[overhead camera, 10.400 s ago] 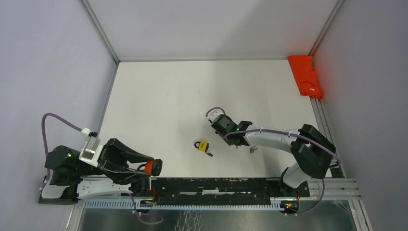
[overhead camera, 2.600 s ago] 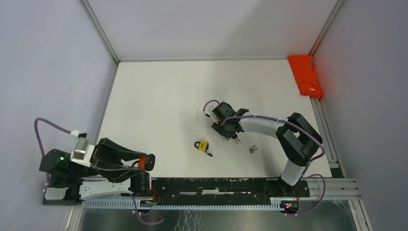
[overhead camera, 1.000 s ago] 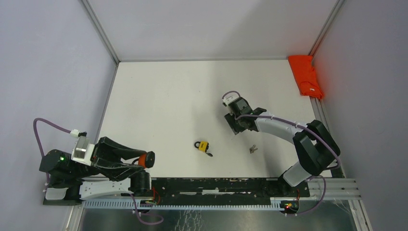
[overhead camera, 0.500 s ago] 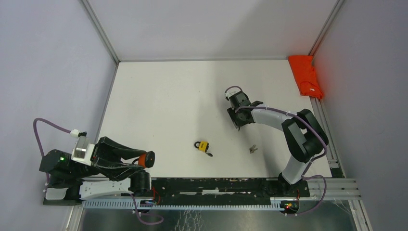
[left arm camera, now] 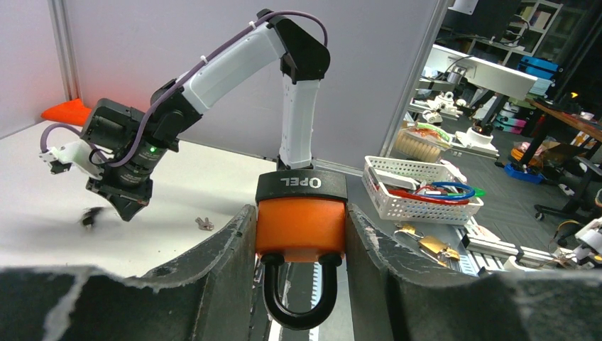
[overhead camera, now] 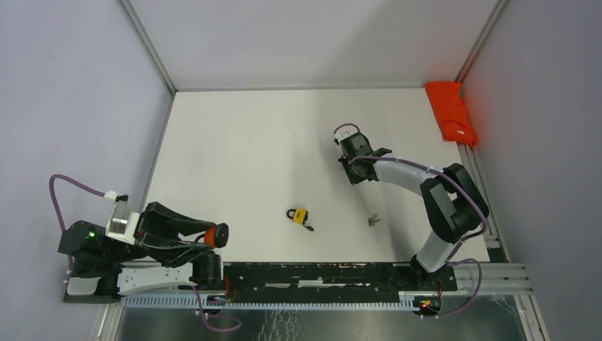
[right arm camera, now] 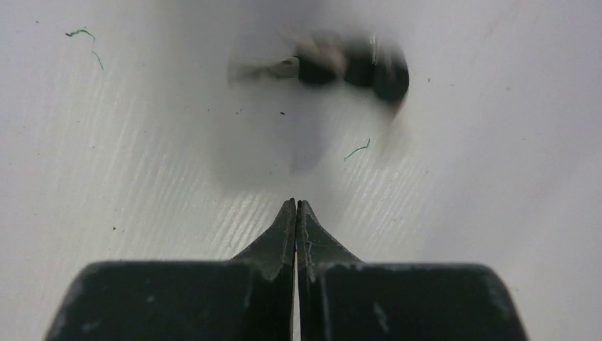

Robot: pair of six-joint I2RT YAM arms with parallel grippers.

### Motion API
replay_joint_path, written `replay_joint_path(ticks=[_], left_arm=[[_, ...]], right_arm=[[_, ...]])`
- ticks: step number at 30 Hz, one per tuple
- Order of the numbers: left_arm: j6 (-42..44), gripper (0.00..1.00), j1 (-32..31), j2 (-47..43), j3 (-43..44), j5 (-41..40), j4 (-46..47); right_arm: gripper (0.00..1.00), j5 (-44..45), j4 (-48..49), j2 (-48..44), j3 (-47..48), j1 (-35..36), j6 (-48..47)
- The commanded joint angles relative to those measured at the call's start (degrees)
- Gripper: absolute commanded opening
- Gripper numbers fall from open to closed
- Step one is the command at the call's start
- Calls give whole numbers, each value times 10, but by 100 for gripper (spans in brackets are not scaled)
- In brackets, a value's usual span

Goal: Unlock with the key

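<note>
Two grippers, two different states. The right gripper [right arm camera: 296,206] has its jaws pressed flat together with nothing between them, the tips pointing down at the white table [overhead camera: 234,156]. Just ahead of those tips, in the right wrist view, lies a small dark thing [right arm camera: 341,67] with a pale end, too smeared to identify.

The left gripper [left arm camera: 301,213] is partly closed. Its two fingers [left arm camera: 227,256] are clamped against the sides of an orange padlock [left arm camera: 301,231]. The padlock's black cap, lettered OPEL, faces away from the wrist. Its black shackle [left arm camera: 298,305] points back toward the wrist, with both legs seated in the body.

Farther out, a small silvery bunch of keys [overhead camera: 372,220] lies on the table on the near-edge side of the right gripper, apart from it and held by neither arm. From the left wrist the keys show beyond the held padlock, below and to the side of the right gripper.

A yellow padlock [overhead camera: 300,214] lies on the table between the two grippers, nearer the right one. A dark piece touches its near corner; whether that is a key cannot be told.

A red cloth [overhead camera: 451,110] sits at the far corner, well beyond the right gripper.
</note>
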Motion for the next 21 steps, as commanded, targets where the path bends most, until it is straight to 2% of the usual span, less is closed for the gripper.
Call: replay_joint_path(ticks=[1, 6, 11, 13, 15, 17, 21], left_arm=[[12, 2, -3, -5, 2, -8, 29], [13, 2, -4, -5, 1, -10, 29], [13, 2, -3, -4, -2, -10, 33], [15, 2, -3, -5, -2, -9, 32], [16, 2, -3, -5, -3, -9, 33], [16, 2, -4, -6, -2, -11, 32], [13, 2, -3, -6, 2, -15, 24]], right_arm=[[0, -22, -22, -21, 2, -1, 5], [0, -45, -18, -76, 0, -1, 2], [1, -38, -13, -93, 1, -2, -2], [27, -30, -18, -73, 24, -2, -8], [41, -35, -23, -40, 59, -2, -13], [49, -42, -25, -1, 103, -2, -18], [51, -13, -48, 93, 214, -2, -49]])
